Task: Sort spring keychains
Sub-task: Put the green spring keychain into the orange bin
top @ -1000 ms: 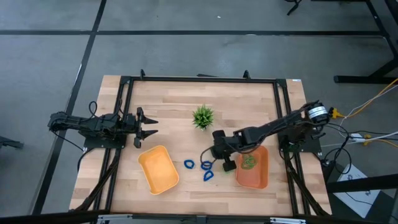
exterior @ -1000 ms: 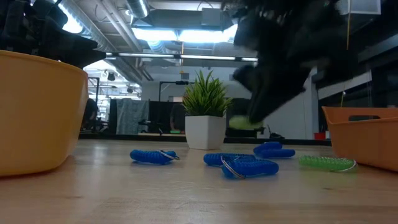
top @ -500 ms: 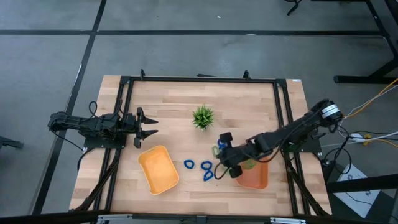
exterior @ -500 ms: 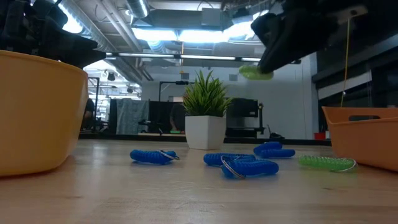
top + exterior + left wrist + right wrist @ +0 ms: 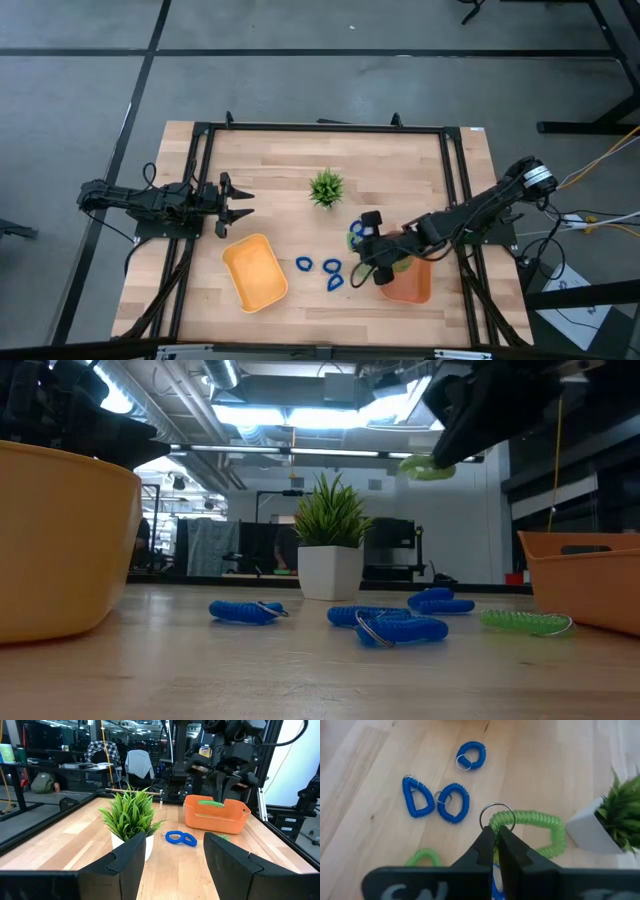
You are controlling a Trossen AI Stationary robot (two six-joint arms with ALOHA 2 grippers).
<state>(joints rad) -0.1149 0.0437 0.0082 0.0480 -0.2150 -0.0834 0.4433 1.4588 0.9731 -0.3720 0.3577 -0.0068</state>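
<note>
The right gripper (image 5: 495,842) hangs above the light wooden table (image 5: 280,170), its fingers pinched on a light green coiled spring keychain (image 5: 535,827) that dangles from their tips, just beside the orange plastic tray (image 5: 410,285). Five dark blue coiled keychains (image 5: 440,795) lie on the wood below it, another green one (image 5: 525,622) near the tray. The left gripper (image 5: 240,204), fingers parted and empty, waits near the yellow tray (image 5: 255,275).

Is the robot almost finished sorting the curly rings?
Not yet. The orange tray already holds some green, though how many rings can't be told. The right gripper holds a green keychain in the air. One green one and several blue keychains lie on the table; the yellow tray looks empty. The left gripper waits, open.
</note>
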